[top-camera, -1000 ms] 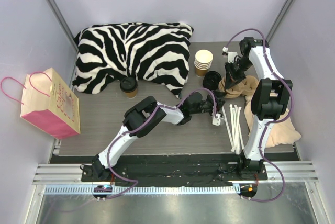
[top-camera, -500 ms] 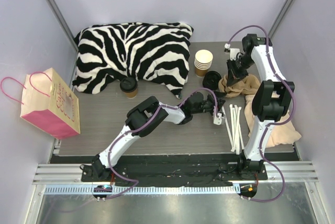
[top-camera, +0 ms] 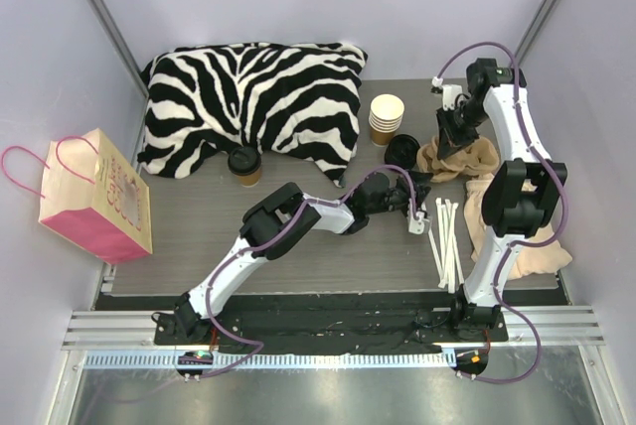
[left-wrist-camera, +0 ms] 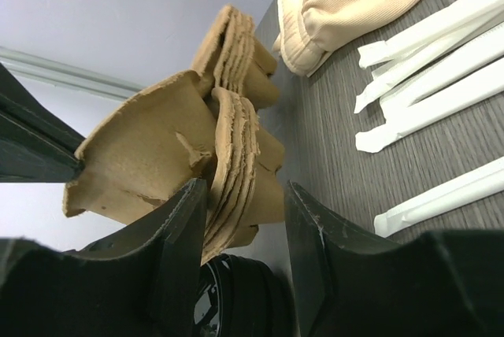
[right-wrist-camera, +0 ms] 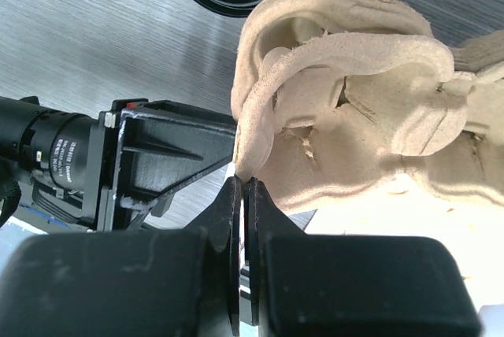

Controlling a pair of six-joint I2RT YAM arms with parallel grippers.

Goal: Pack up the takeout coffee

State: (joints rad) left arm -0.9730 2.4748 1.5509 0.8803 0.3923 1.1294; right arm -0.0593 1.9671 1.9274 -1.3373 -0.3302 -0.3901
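Right claw point(right-wrist-camera: 242, 189) closed on a thin edge of the pulp cup carrier point(right-wrist-camera: 354, 124), at the far right of the surface point(top-camera: 199, 236). Left claw point(left-wrist-camera: 246, 195) half open, fingers astride the carrier's stacked edges; whether it pinches them cannot be told. Takeout coffee point(top-camera: 244, 164) stands upright well to the left, against the near edge of the zebra cushion point(top-camera: 248, 97).

right end effector point(right-wrist-camera: 242, 187): shifted right with pulp tray point(right-wrist-camera: 354, 101) | left end effector point(left-wrist-camera: 246, 187): narrowed
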